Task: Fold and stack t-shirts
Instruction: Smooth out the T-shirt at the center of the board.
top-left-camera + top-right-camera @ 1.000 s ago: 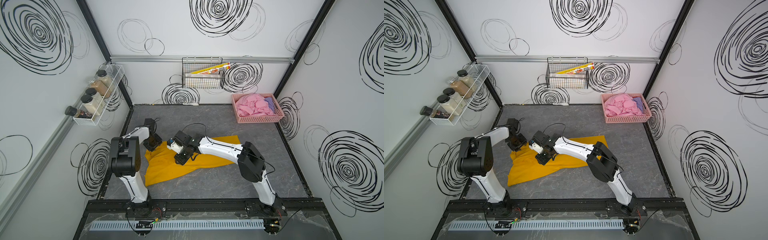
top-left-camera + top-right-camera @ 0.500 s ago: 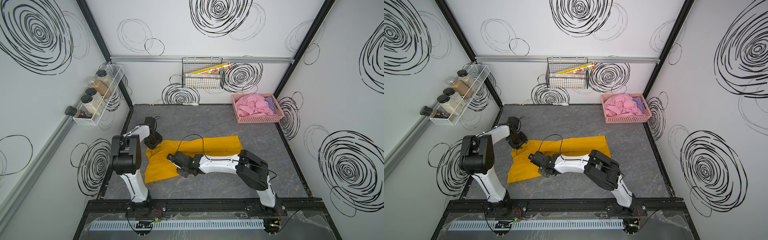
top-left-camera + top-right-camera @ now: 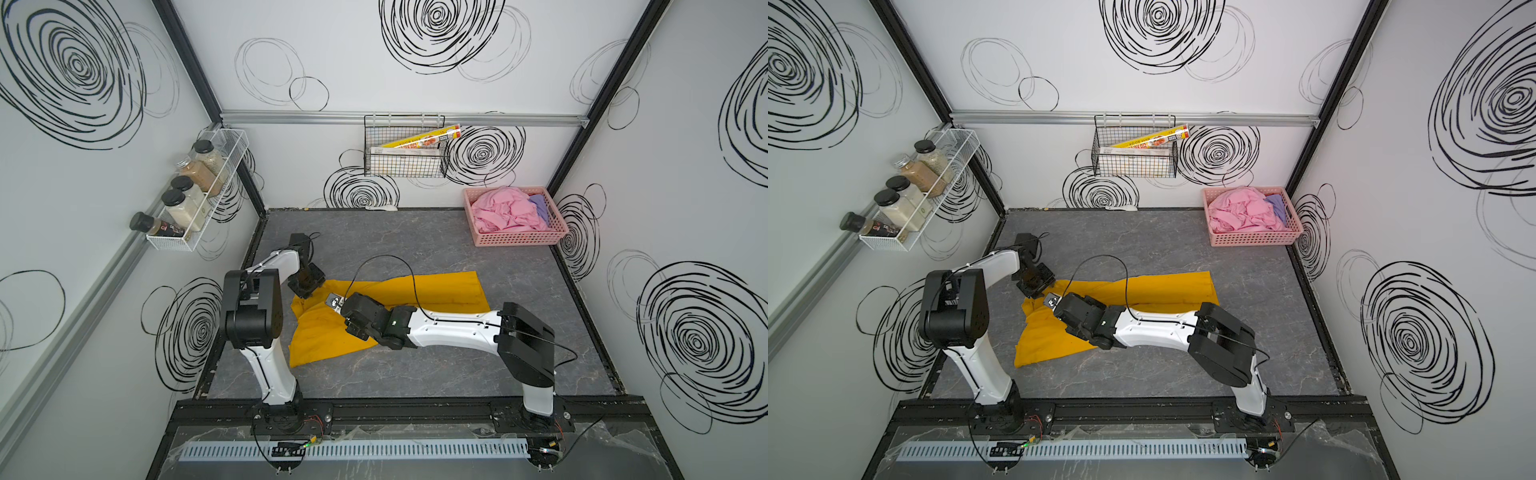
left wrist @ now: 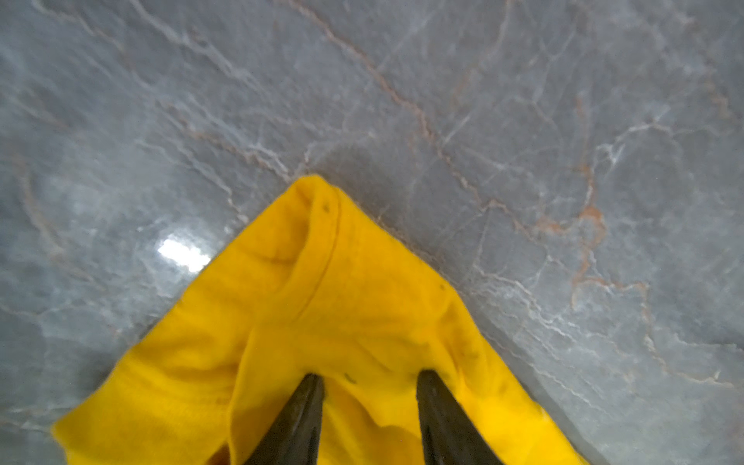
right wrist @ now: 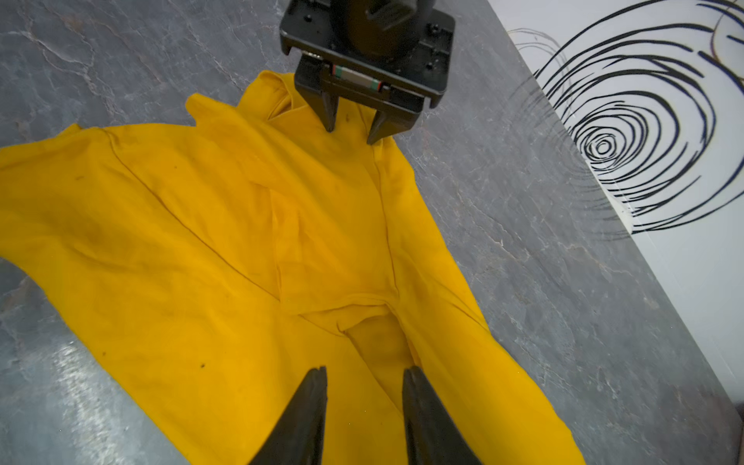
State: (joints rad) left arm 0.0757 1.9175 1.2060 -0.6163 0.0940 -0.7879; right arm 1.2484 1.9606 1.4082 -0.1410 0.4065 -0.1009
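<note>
The mustard-yellow t-shirt (image 3: 436,286) lies spread and rumpled on the grey marble-look table (image 3: 415,374), running from near the left edge to well right of the middle. The left gripper (image 5: 350,135) stands over the shirt's corner nearest the left edge, jaws parted, both fingertips (image 4: 312,386) pressed down onto the cloth. The right gripper (image 5: 364,368) hovers low over the shirt just beside it, pointing at the neckline, jaws apart and holding nothing. In the far right corner, a pink basket (image 3: 519,240) holds the crumpled light pink t-shirt (image 3: 503,210) and the lavender t-shirt (image 3: 540,205).

Yellow t-shirt (image 3: 451,286), pink t-shirt (image 3: 503,210), lavender t-shirt (image 3: 540,205): three; basket (image 3: 519,240): one.
</note>
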